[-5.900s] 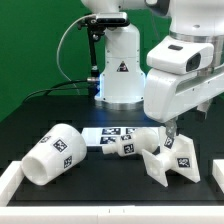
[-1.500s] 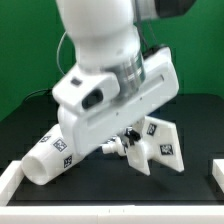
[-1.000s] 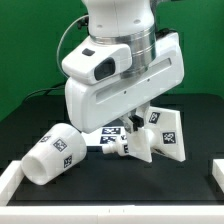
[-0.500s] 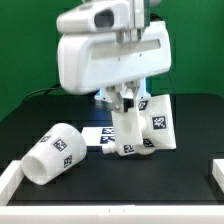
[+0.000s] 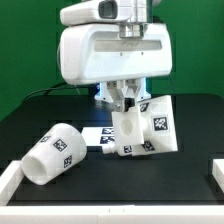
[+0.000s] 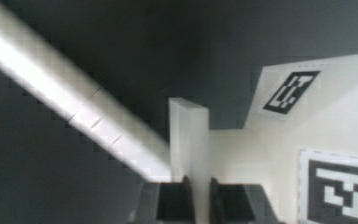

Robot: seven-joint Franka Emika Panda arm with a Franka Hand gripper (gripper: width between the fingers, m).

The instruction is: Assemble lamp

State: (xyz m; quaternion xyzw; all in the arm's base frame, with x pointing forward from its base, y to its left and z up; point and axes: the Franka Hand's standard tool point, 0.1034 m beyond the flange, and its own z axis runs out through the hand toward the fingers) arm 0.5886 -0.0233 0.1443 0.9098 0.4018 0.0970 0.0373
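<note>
My gripper (image 5: pixel 128 100) is shut on the lamp's angular base (image 5: pixel 148 125) and holds it tilted above the table's middle. In the wrist view the two dark fingers (image 6: pixel 231 203) clamp a thin white wall of the base (image 6: pixel 190 140), and my gripper (image 6: pixel 190 196) is closed around it. The base's tags (image 6: pixel 295 90) show beside it. The tapered shade (image 5: pixel 55 152) lies on its side at the exterior view's left. The bulb (image 5: pixel 111 146) lies on the table just beside the base, partly hidden by it.
The marker board (image 5: pixel 104 132) lies behind the bulb. The table's raised white rim runs along the front left (image 5: pixel 10 178) and front right (image 5: pixel 215 170), and shows as a bright strip in the wrist view (image 6: pixel 60 85). The robot pedestal (image 5: pixel 103 97) stands behind my gripper.
The arm has swung upright and turned. The base, taken hold of at the exterior view's right, has been lifted, rotated and carried left to the middle, over the bulb.
</note>
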